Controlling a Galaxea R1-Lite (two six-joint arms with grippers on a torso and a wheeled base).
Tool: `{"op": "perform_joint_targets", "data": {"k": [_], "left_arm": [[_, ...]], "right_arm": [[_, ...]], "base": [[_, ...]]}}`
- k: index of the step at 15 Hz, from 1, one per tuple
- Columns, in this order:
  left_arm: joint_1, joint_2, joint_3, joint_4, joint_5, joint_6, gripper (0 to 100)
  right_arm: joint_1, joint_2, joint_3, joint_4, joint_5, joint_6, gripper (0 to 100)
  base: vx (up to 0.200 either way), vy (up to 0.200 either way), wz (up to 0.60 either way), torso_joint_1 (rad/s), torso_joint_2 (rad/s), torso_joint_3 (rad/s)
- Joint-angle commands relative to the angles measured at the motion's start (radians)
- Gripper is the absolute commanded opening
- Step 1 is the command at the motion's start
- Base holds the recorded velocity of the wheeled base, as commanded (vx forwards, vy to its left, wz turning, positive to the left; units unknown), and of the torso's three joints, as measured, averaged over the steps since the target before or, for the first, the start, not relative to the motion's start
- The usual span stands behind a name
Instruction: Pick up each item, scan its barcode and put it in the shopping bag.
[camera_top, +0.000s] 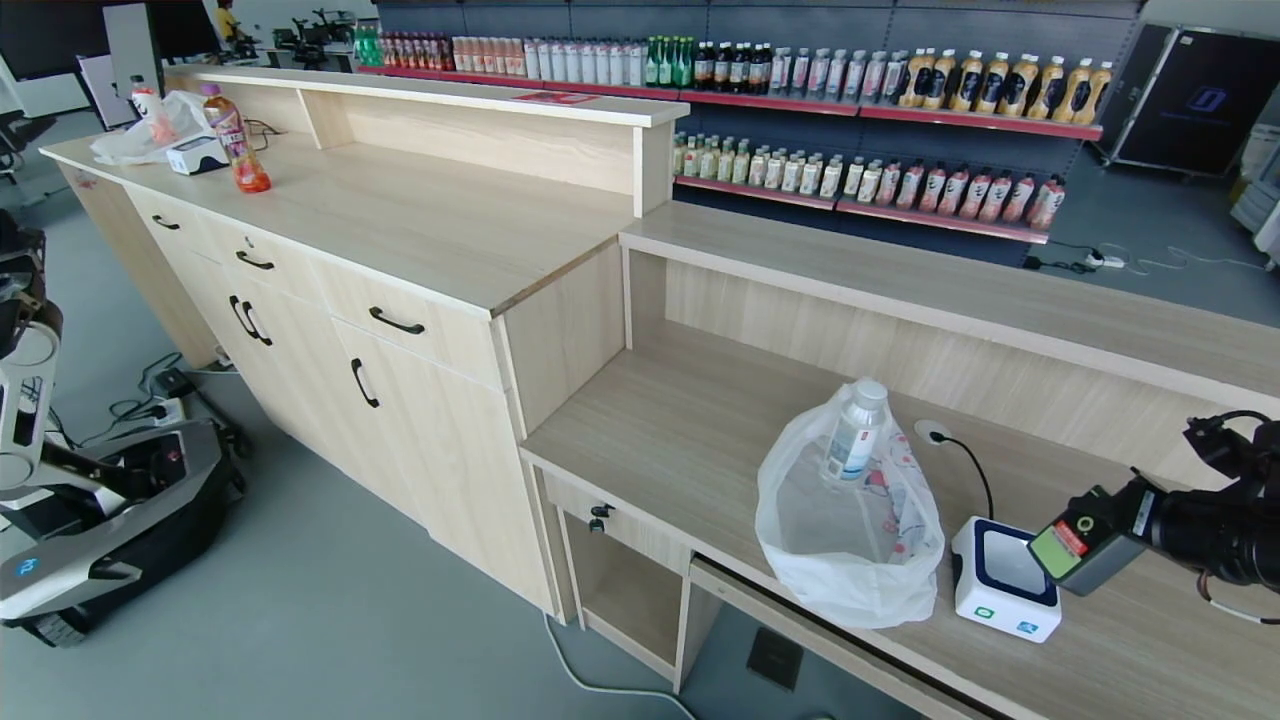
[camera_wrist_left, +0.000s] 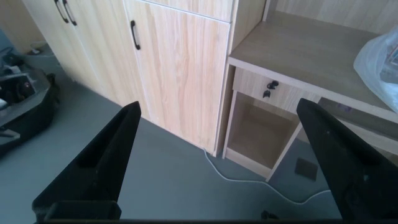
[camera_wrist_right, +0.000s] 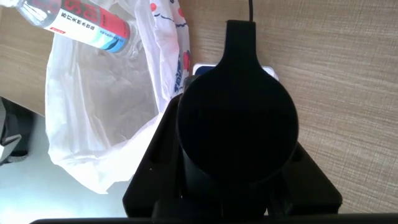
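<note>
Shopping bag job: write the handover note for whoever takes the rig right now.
Left gripper: fingers open, holding nothing, over the floor in front of the cabinet.
Right gripper: shut on a green-faced item, held just above and beside the scanner.
Bag: stands open on the desk, next to the scanner.
Done: one bottle is in the bag, its neck sticking out.
Left: whether the held item has been scanned cannot be told; scan it, then drop it in the bag.
</note>
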Motion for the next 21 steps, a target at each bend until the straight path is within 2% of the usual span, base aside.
{"op": "perform_joint_targets", "data": {"k": [1,21], "left_arm": [[0.001,0.001,0.000,0.000,0.000,0.000,100],[0.001,0.001,0.000,0.000,0.000,0.000,100]], "right_arm": [[0.001,0.006,-0.001,-0.003,0.000,0.001,0],[0.024,0.002,-0.010,-0.032,0.002,0.004,0]], "base": [[0.000,0.000,0.00,0.000,0.00,0.000],[0.000,0.000,0.00,0.000,0.00,0.000]]}}
